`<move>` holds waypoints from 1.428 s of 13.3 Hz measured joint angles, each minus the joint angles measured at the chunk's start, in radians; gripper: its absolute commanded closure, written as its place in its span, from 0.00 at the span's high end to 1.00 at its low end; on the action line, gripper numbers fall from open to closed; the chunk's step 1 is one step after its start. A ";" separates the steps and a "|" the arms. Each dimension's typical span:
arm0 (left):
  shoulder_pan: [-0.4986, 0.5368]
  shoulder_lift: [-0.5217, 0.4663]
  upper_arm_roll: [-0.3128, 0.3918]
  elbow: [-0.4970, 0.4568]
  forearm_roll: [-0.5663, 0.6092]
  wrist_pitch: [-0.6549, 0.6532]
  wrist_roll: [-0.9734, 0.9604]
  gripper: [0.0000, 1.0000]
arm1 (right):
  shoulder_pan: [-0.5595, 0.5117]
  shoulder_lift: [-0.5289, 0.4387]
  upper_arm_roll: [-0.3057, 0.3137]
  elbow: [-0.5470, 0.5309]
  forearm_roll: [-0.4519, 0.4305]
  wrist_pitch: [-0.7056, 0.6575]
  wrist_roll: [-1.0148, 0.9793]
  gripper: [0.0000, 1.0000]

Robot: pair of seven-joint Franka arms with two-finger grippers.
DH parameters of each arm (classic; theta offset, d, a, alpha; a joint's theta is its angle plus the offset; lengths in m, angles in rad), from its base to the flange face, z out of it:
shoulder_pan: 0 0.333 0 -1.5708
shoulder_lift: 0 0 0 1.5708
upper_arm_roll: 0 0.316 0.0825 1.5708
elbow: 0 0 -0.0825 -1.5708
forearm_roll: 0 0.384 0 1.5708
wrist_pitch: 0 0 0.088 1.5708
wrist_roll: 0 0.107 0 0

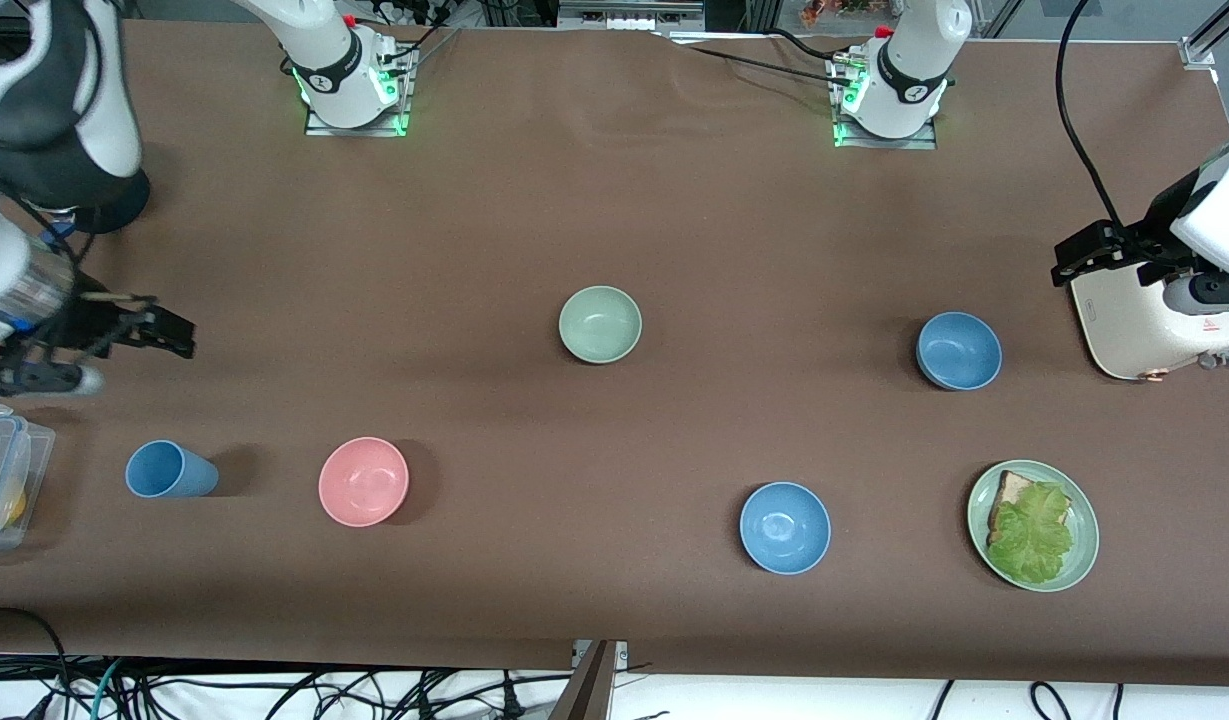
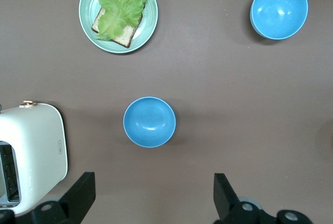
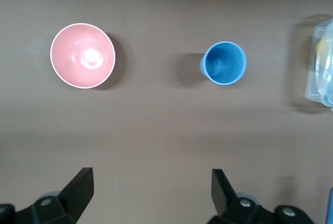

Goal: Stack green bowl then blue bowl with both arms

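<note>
The pale mint-green bowl [image 1: 600, 324] stands upright and empty at the middle of the table. The duller blue bowl [image 1: 959, 350] stands toward the left arm's end, beside the toaster; it also shows in the left wrist view [image 2: 149, 122]. My left gripper [image 1: 1074, 258] hangs open and empty over the table by the toaster, its jaws wide apart in the left wrist view [image 2: 152, 180]. My right gripper [image 1: 169, 335] hangs open and empty at the right arm's end, over bare cloth [image 3: 150, 174]. Neither gripper touches a bowl.
A brighter blue bowl [image 1: 785, 527] and a green plate [image 1: 1082, 548] with bread and lettuce lie nearer the front camera. A white toaster [image 1: 1139, 325] stands at the left arm's end. A pink bowl [image 1: 363, 481], a blue cup [image 1: 169, 470] and a clear plastic box [image 1: 4, 480] are at the right arm's end.
</note>
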 measured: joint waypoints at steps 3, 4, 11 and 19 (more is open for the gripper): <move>0.000 0.000 0.000 0.000 0.000 -0.001 0.000 1.00 | -0.053 -0.079 0.035 -0.003 0.000 -0.020 -0.002 1.00; 0.000 0.000 0.000 0.000 0.000 -0.001 0.000 1.00 | -0.067 -0.099 0.047 -0.005 -0.001 -0.027 -0.002 1.00; 0.000 0.000 -0.002 0.000 0.000 -0.035 0.000 1.00 | -0.157 -0.160 0.130 -0.013 -0.011 -0.117 -0.003 1.00; 0.000 0.019 0.000 0.000 0.000 -0.041 0.007 1.00 | -0.184 -0.160 0.156 -0.014 -0.029 -0.125 -0.066 1.00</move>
